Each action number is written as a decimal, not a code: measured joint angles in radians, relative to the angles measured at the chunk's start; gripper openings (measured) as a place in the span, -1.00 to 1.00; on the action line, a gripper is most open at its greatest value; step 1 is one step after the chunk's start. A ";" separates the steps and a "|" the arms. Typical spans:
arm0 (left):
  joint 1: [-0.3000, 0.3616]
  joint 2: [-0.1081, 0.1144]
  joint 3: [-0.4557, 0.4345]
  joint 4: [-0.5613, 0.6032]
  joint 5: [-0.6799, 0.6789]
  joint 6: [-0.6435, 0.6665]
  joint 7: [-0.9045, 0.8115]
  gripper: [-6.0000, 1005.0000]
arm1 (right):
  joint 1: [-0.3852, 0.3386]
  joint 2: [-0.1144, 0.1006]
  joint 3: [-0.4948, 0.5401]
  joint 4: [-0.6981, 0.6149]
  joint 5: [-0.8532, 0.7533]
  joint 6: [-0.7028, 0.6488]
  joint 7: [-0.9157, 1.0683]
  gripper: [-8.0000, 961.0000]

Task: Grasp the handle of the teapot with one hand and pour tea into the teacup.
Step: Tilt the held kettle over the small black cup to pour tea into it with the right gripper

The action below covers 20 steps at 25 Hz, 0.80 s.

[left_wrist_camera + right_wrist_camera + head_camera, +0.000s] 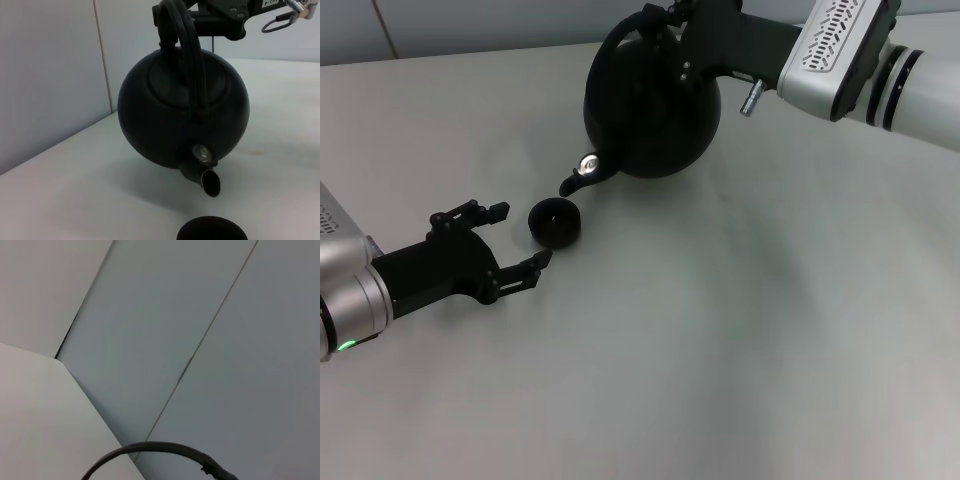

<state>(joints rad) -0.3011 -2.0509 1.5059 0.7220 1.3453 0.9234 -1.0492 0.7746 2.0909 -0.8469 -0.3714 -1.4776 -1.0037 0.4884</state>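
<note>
Right hand point(672, 22) clenched on the handle point(186, 47) at the far side of the scene, holding the teapot point(653, 105) raised off the desk point(740, 340) and tipped toward the near left. Spout point(207, 178) angled down, its mouth just far-right of the teacup point(554, 222) and above it, not touching. No liquid visible at the spout, though hard to be sure against the dark cup. Teacup upright on the desk, left of centre, just beyond the left hand point(510, 238). Left hand low at the near left, fingers spread wide and released, fingertips point(534, 265) flanking the cup's near-left side without contact. From the right wrist, only a dark curved arc point(160, 452), probably the handle, against the wall panels point(200, 330).
</note>
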 joint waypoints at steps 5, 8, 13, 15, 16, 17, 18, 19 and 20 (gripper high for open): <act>-0.001 0.000 0.000 -0.001 0.000 0.000 0.000 0.61 | 0.002 0.000 -0.019 -0.009 0.001 0.004 0.000 -0.79; -0.001 0.000 0.000 -0.001 0.001 0.000 0.000 0.61 | 0.003 0.001 -0.035 -0.015 0.001 0.015 -0.001 -0.79; 0.000 0.000 0.000 -0.001 0.002 0.000 0.000 0.61 | 0.006 0.001 -0.062 -0.025 0.003 0.025 -0.001 -0.79; 0.000 0.000 0.000 -0.001 0.002 0.000 0.000 0.61 | 0.006 0.001 -0.064 -0.026 0.003 0.025 -0.001 -0.79; 0.001 0.000 0.000 0.000 0.002 0.000 0.000 0.61 | 0.009 0.001 -0.066 -0.027 0.004 0.025 -0.001 -0.79; 0.001 0.000 0.000 0.000 0.002 0.000 0.000 0.61 | 0.009 0.001 -0.066 -0.027 0.004 0.025 -0.001 -0.79; 0.002 0.000 0.000 0.000 0.002 0.000 0.000 0.61 | 0.010 0.001 -0.071 -0.031 0.004 0.026 -0.001 -0.79; 0.002 0.000 0.000 0.000 0.002 0.000 0.000 0.61 | 0.010 0.001 -0.071 -0.031 0.004 0.026 -0.001 -0.79; 0.002 0.000 0.000 0.000 0.002 0.000 0.000 0.61 | 0.011 0.002 -0.076 -0.034 0.004 0.027 -0.001 -0.79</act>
<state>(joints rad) -0.2996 -2.0510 1.5064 0.7216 1.3469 0.9234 -1.0492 0.7853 2.0924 -0.9228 -0.4059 -1.4739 -0.9765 0.4877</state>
